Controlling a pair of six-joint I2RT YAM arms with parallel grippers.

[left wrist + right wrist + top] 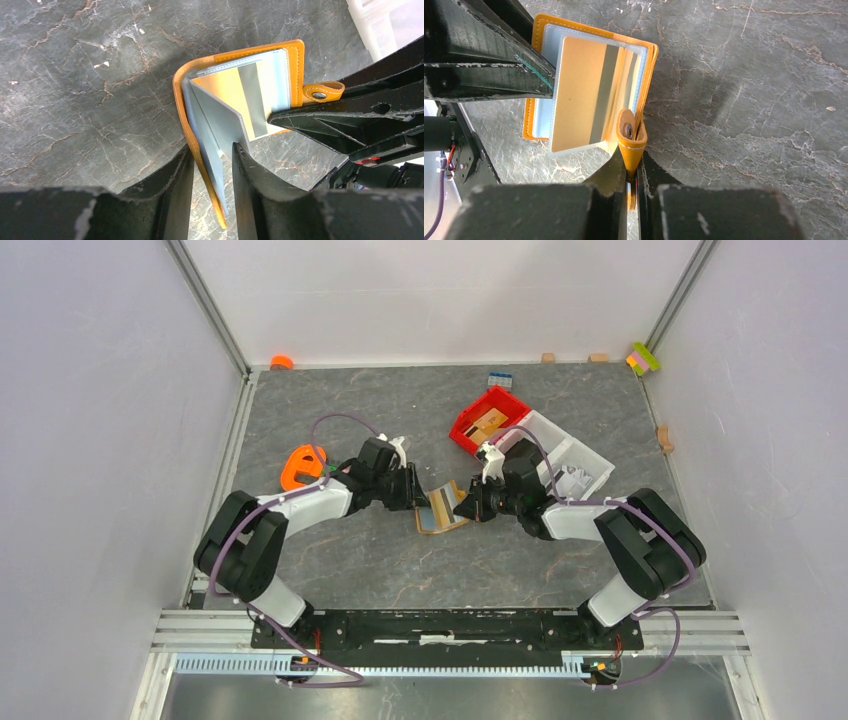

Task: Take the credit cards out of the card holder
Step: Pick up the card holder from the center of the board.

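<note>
The orange card holder (440,510) stands open in a V at mid-table between both grippers. It also shows in the left wrist view (295,55) and the right wrist view (539,25). A gold-tan card with a grey stripe (235,95) (579,90) sits in a clear sleeve inside. My left gripper (418,495) (212,147) straddles one cover and its pale blue-grey leaves, with a gap showing between the jaws. My right gripper (465,505) (633,167) is shut on the holder's snap tab (631,145) (325,91). No pinkish-red or dark grey card shows.
A red bin (485,420) and a white bin (575,465) stand behind the right arm. An orange ring-shaped object (303,465) lies behind the left arm. Wooden blocks (548,358) and coloured blocks (643,358) lie along the back edge.
</note>
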